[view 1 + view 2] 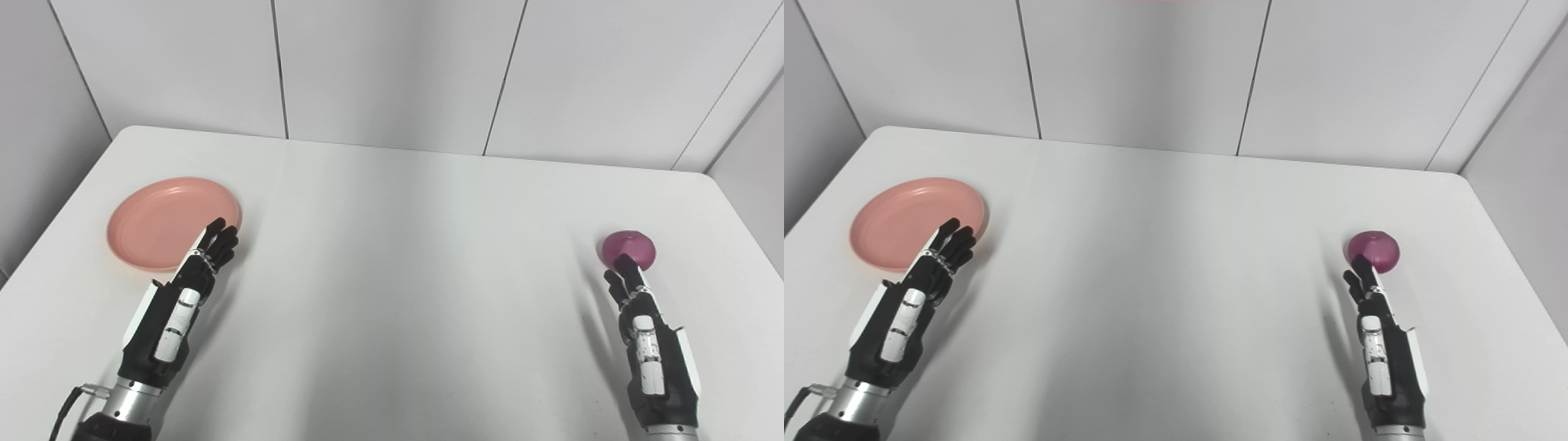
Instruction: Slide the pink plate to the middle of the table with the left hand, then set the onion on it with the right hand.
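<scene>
The first step is judged barely begun: the round pink plastic plate lies at the white desk's left, the left robot hand spread empty over its near rim. A rightward push is needed. The purple onion sits far right, just beyond the empty, unclenched right robot hand.

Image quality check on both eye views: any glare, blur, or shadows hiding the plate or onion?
Left eye view: sharp, even light; a soft sheen runs down the table centre, and faint shadows trail beside the left hand and right hand. Right eye view: same; pink plate and onion are crisp, neither washed out.
</scene>
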Available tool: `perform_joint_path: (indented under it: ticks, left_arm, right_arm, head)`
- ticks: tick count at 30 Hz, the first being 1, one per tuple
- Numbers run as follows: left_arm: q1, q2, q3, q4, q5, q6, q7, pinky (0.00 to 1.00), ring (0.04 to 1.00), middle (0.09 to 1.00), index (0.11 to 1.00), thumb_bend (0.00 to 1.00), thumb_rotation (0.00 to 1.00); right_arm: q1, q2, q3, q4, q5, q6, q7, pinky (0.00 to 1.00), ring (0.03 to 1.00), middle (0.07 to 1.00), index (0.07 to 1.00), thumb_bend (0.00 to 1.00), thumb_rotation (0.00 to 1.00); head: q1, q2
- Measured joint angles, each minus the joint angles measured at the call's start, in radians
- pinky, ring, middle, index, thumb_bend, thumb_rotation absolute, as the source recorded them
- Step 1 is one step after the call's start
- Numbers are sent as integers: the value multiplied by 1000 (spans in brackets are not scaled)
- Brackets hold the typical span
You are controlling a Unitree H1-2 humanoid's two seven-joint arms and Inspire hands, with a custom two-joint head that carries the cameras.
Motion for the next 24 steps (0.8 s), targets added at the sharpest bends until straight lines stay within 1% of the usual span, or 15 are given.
perform_joint_path:
  ticks: [2, 7, 15, 16, 17, 19, 21, 22, 23, 24]
  left_arm:
    - [0, 0, 0, 0, 0, 0, 0, 967, 963, 960, 948, 446, 1000]
    - [0, 0, 0, 0, 0, 0, 0, 961, 962, 960, 948, 452, 1000]
    - [0, 0, -1, 0, 2, -1, 0, 961, 960, 958, 945, 470, 1000]
    - [1, 0, -1, 0, 2, -1, 0, 959, 958, 956, 943, 476, 1000]
    - [1, 0, -1, 0, 3, -1, 0, 956, 953, 954, 938, 481, 1000]
    - [0, 0, -2, 0, 3, -2, 0, 949, 946, 949, 929, 487, 1000]
    - [0, 0, -2, 0, 4, -6, 0, 946, 947, 950, 927, 492, 1000]
    - [0, -1, -3, 0, 7, -8, 1, 944, 948, 950, 927, 494, 1000]
    - [0, -2, -5, 0, 18, -9, 7, 941, 947, 949, 925, 496, 1000]
    - [0, -3, -8, -1, 37, -9, 18, 944, 948, 948, 924, 500, 1000]
  right_arm:
    - [0, 0, 0, 0, 0, 0, 0, 980, 950, 960, 953, 282, 1000]
    - [0, 0, 0, 0, -1, 0, -2, 977, 947, 960, 952, 299, 1000]
    - [0, 0, 0, 0, -3, 0, -9, 987, 954, 968, 960, 278, 1000]
    - [0, 0, 0, 1, -2, 0, -9, 991, 955, 968, 961, 277, 1000]
    - [0, -1, 0, 1, 1, 0, -7, 997, 960, 973, 965, 269, 1000]
    - [0, -3, 0, 1, 7, 0, -3, 1000, 962, 980, 976, 236, 1000]
    - [0, -4, 1, 1, 11, 0, 2, 1000, 967, 986, 984, 222, 1000]
    - [1, -5, 1, 1, 13, 0, 5, 1000, 969, 988, 986, 218, 1000]
    - [1, -6, 1, 1, 17, 0, 7, 1000, 972, 992, 990, 215, 1000]
    - [1, -9, 1, 3, 22, -1, 11, 1000, 976, 997, 995, 208, 1000]
  head:
    - [2, -2]
    - [6, -3]
    - [18, -8]
    - [43, -8]
    - [43, -8]
    - [113, -14]
    - [121, -14]
    - [155, -18]
    - [155, -18]
    - [196, -23]
